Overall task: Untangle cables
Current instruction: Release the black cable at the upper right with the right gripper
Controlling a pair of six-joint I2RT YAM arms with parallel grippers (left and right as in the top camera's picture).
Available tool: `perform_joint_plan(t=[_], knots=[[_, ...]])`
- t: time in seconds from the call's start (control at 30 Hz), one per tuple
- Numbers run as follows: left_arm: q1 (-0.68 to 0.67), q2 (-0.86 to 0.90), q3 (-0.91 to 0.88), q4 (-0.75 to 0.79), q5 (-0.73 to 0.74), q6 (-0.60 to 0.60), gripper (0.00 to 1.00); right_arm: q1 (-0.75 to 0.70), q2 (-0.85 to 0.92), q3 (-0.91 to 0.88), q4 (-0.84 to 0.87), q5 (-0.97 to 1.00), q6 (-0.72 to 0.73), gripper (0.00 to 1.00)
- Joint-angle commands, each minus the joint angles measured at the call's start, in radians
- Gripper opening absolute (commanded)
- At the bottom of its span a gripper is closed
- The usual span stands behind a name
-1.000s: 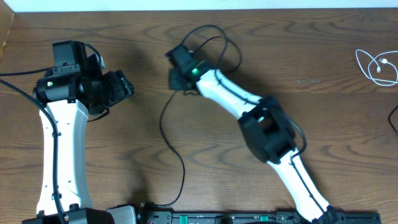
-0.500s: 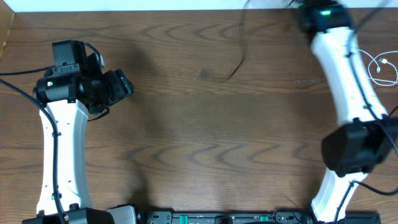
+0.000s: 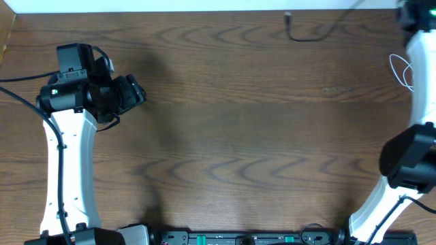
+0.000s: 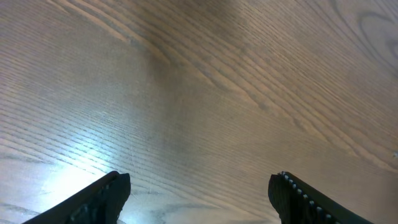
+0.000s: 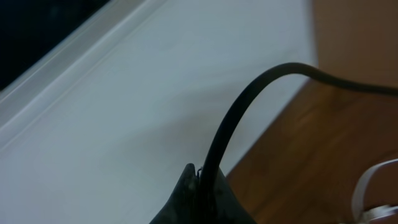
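Observation:
The black cable (image 3: 294, 37) trails across the back of the table, its plug end free near the far edge. It rises toward the top right corner, where my right arm (image 3: 417, 41) reaches. In the right wrist view my right gripper (image 5: 202, 175) is shut on the black cable (image 5: 249, 99), which arcs up and off to the right. The white cable (image 3: 400, 68) lies looped at the right edge, apart from the black one, and a bit of it (image 5: 367, 196) shows low in the right wrist view. My left gripper (image 4: 199, 193) hangs open over bare wood with nothing between its fingers.
The left arm (image 3: 68, 136) stands over the left side of the wooden table (image 3: 231, 136). A white wall strip (image 5: 124, 124) borders the table's far edge. Black equipment (image 3: 225, 238) runs along the front edge.
My right arm swung from the table's middle to the far right back corner, pulling the black cable away with it. The left arm and its open gripper stayed still.

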Motion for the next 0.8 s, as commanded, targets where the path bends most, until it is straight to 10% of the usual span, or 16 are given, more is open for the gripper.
perform_joint_plan(t=[0.0,0.6,0.77], knots=[[-0.002,-0.003,-0.003,0.001,0.012,-0.005,0.77,-0.088,0.005,-0.006,0.008,0.036,-0.032,0.01],[-0.003,-0.003,-0.003,0.043,0.013,-0.062,0.77,-0.185,0.112,-0.006,0.130,-0.184,-0.107,0.04],[-0.002,-0.003,-0.003,0.042,0.013,-0.061,0.77,-0.169,0.138,-0.006,0.090,-0.180,-0.114,0.95]])
